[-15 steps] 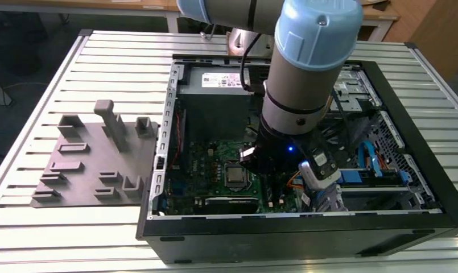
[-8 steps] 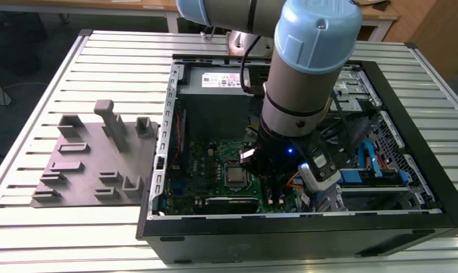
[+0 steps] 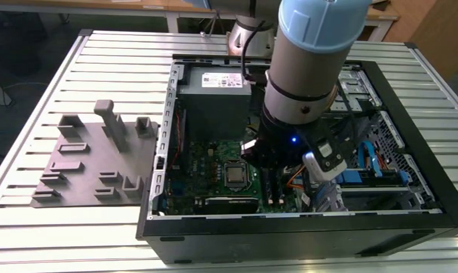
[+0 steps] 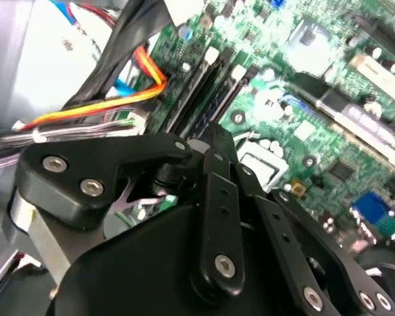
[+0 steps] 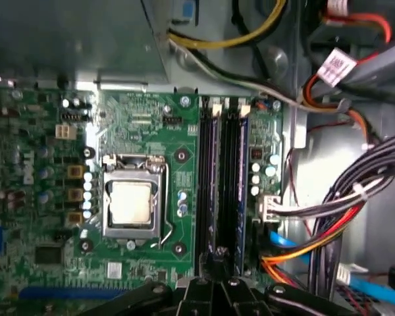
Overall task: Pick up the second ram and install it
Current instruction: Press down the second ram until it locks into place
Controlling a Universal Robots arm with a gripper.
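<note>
My arm's reaching straight down into the open PC case [image 3: 411,170], end effector [image 5: 218,260] hovering right over the motherboard's [image 5: 151,125] RAM slots [image 5: 227,178]. Fingers look pinched together, gripping nothing.

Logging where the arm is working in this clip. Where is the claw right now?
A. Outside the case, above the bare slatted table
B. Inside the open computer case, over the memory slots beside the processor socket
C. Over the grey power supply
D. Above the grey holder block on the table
B: in the first wrist view the claw sits over the memory slots beside the processor socket, inside the computer case.
</note>
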